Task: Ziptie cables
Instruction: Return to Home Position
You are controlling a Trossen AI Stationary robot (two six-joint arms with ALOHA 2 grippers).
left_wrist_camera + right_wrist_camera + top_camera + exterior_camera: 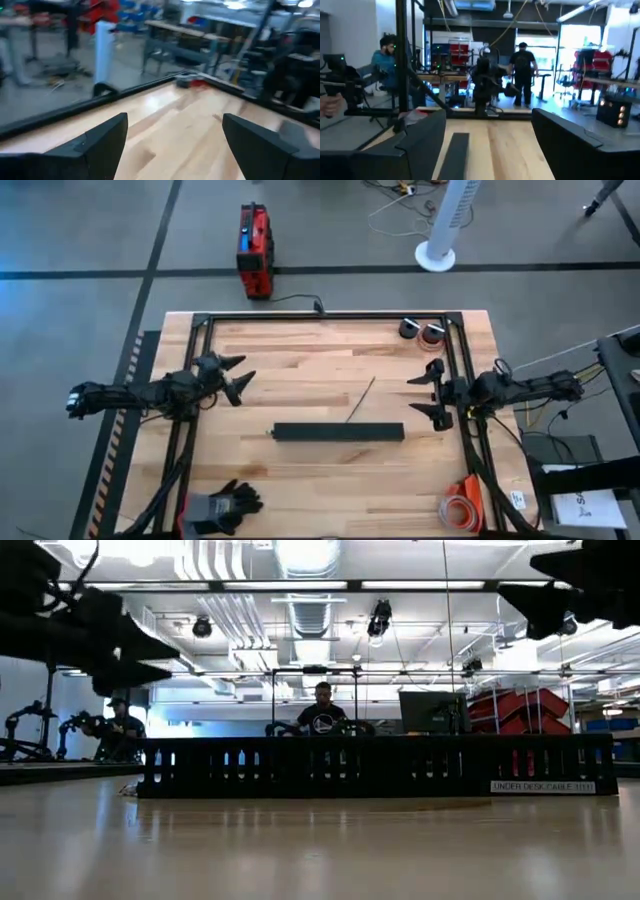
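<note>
My left fingers [228,363] and right fingers [430,412] stand apart, nothing between them.

High view: left gripper [246,369] hovers over the table's left side and right gripper [411,394] over its right, tips facing inward. The table [300,480] is pale butcher-block wood with a black frame. A long, flat, matte black duct [338,432] lies mid-table between my grippers, touching neither. I can't pick out the cables. A thin dark strand [360,400] slants off the duct's far edge; wire or tie, I can't tell. Two round rolls [420,330] sit in the far right corner and a black glove [225,505] at the near left.

Low view: only here does the duct's comb-slotted wall show, with a white label [542,786]. A person [322,712] sits behind it.

Left wrist view: blunt, dark wedge fingers are spread over smooth planks, with the rolls far off.

Right wrist view: fingers wide open. The duct runs lengthwise as a dark strip, which the left wrist view shows only in part.
</note>
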